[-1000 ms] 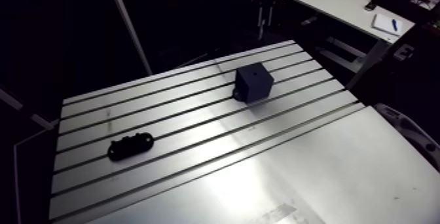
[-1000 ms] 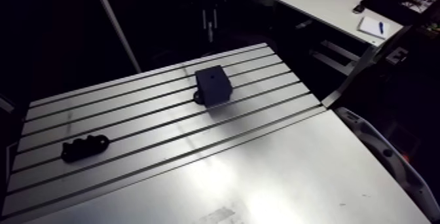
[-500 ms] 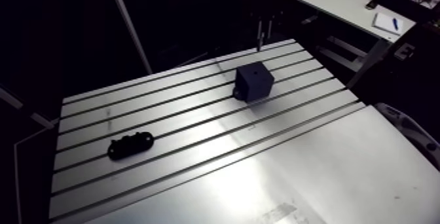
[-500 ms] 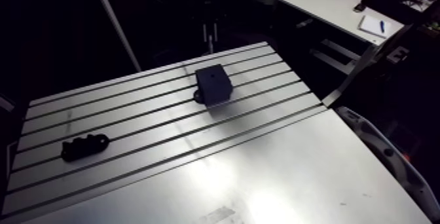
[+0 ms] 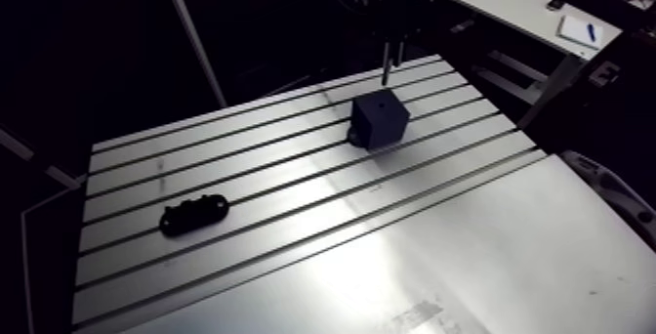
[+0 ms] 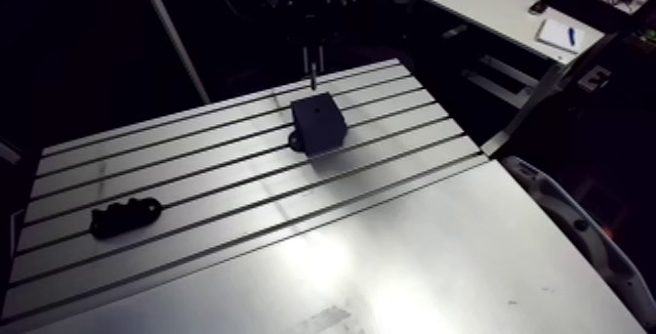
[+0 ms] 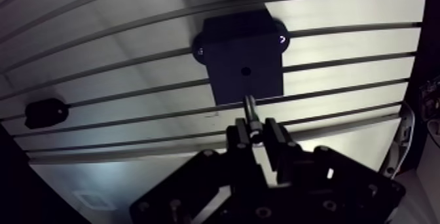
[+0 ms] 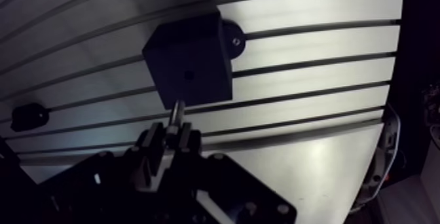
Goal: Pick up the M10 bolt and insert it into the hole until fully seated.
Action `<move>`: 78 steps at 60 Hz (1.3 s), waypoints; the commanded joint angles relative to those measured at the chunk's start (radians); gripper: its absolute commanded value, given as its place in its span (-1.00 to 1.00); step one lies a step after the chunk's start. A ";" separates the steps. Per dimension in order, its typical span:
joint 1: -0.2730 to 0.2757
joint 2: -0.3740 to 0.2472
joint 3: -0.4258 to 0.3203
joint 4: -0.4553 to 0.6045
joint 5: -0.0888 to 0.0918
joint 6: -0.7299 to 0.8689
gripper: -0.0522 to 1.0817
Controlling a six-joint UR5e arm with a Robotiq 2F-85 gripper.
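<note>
Gripper point(image 7: 257, 137): clamped narrow on the bolt.
Bolt point(image 7: 250, 111): shank juts past the fingertips; head hidden between them.
Block point(image 7: 243, 56): under the bolt tip, apart.
Hole point(image 7: 245, 71): just ahead of the tip.
Black part point(image 7: 46, 112): far aside, shape unclear.

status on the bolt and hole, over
Jaws shut on M10 bolt, tip down. Bolt over black block, not yet in hole. Hole clear; small black part lies well apart.
</note>
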 commanded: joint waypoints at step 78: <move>-0.004 0.024 0.045 -0.081 -0.002 -0.001 0.99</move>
